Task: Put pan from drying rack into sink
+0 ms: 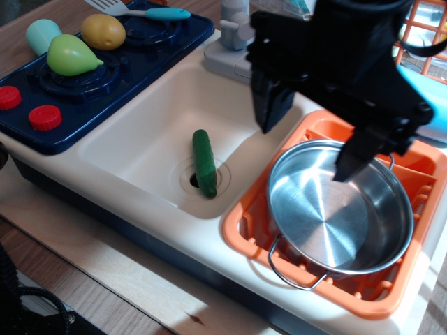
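The shiny steel pan [335, 216] with wire loop handles lies in the orange drying rack [258, 227] at the right. The cream-white sink [140, 150] is left of the rack, with a grey faucet [237, 31] behind it. My black gripper [307, 150] is open and empty, hovering above the pan's far left rim. One finger [269, 108] hangs over the sink's right edge, the other [353, 157] over the pan's inside. The pan's far handle is hidden by the gripper.
A green cucumber [204, 162] lies in the sink beside the drain hole. The dark blue stovetop [105, 77] at the left holds a green pear [70, 56], a potato [103, 31], a teal cup and a spatula [150, 10]. A light blue cup [429, 105] sits behind the rack.
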